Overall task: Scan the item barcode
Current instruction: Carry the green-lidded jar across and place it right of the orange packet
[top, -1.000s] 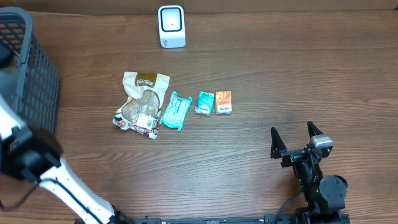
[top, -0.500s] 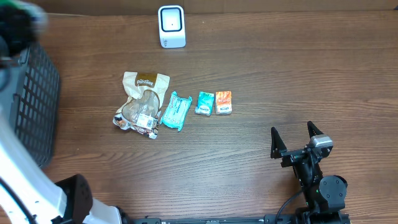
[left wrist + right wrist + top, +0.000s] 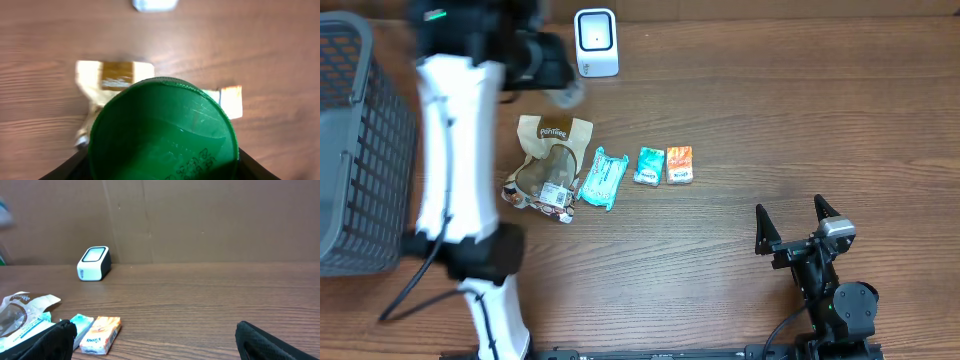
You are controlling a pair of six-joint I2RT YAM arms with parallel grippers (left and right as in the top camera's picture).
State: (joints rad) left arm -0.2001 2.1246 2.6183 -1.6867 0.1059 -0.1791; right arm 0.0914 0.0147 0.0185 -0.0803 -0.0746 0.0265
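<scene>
Overhead, the left claw [image 3: 552,68] hangs blurred in the upper left of the frame, just beside the white scanner [image 3: 596,42] at the top edge. What it carries cannot be made out from here. Below it a snack bag [image 3: 552,160], a teal packet [image 3: 603,178], a teal box [image 3: 649,165] and an orange box [image 3: 679,164] lie in a row on the table [image 3: 800,110], with a dark basket [image 3: 360,150] at the left edge. The right claw [image 3: 790,215] sits at the lower right, spread wide and empty, well apart from everything.

From the left wrist, a green tub [image 3: 160,130] fills the lower middle of the frame, gripped between the dark fingers [image 3: 70,167] at the bottom corners. It is round, glossy and lightly scuffed, with faint print low on its side; no barcode shows. The scanner peeks in at the top edge, beyond the tub.

From the right wrist, the scanner stands at middle left; a blur at the upper left edge is too vague to name.

So the pickup looks done and the tub is near the scanner, but showing its barcode to the window seems not yet done.
</scene>
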